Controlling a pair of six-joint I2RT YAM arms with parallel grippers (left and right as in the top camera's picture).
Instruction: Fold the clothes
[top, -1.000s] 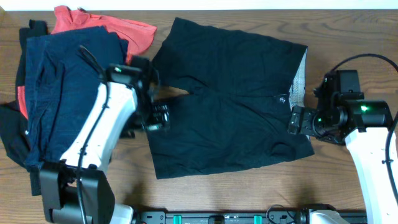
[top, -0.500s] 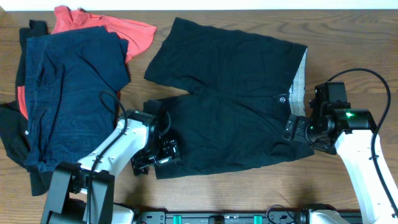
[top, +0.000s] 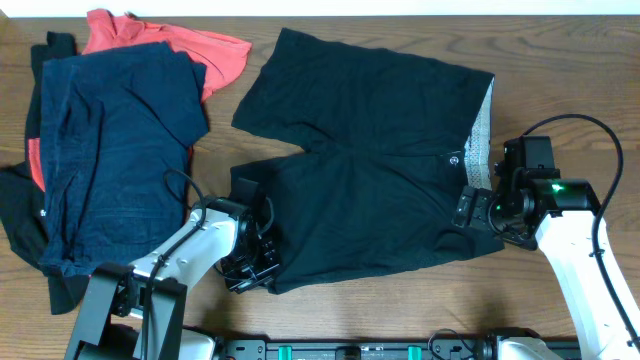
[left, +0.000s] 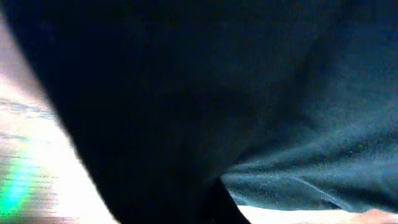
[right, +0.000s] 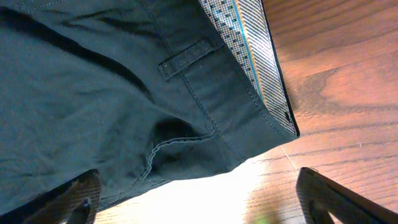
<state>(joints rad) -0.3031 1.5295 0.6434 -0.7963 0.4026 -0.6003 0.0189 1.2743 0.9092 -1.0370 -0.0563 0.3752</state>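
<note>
A pair of plain black shorts (top: 370, 170) with a pale grey-white woven waistband lining (top: 483, 125) lies spread across the middle of the brown wooden table (top: 560, 70). The waist points to the right and the two legs to the left. Over on the left of the table there's a heap of other clothes. A rumpled navy garment (top: 110, 150) sits on top, a coral-red garment (top: 215, 55) pokes out behind it, and a limp black garment (top: 20, 220) sticks out at the far left edge. The left gripper (top: 250, 265) is down low at the hem corner of the near leg, fingers clenched. Its own camera sees little but dark cloth pressed close, so I can't tell for sure whether the fabric is pinched between them. The right gripper (top: 470, 210) hovers at the near end of the waistband. Its fingers (right: 81, 196) are spread wide and released, one over the black cloth and the other over bare wood. From its wrist view I can see a belt loop (right: 186, 57) and the patterned lining folded outward at the waistband.
</note>
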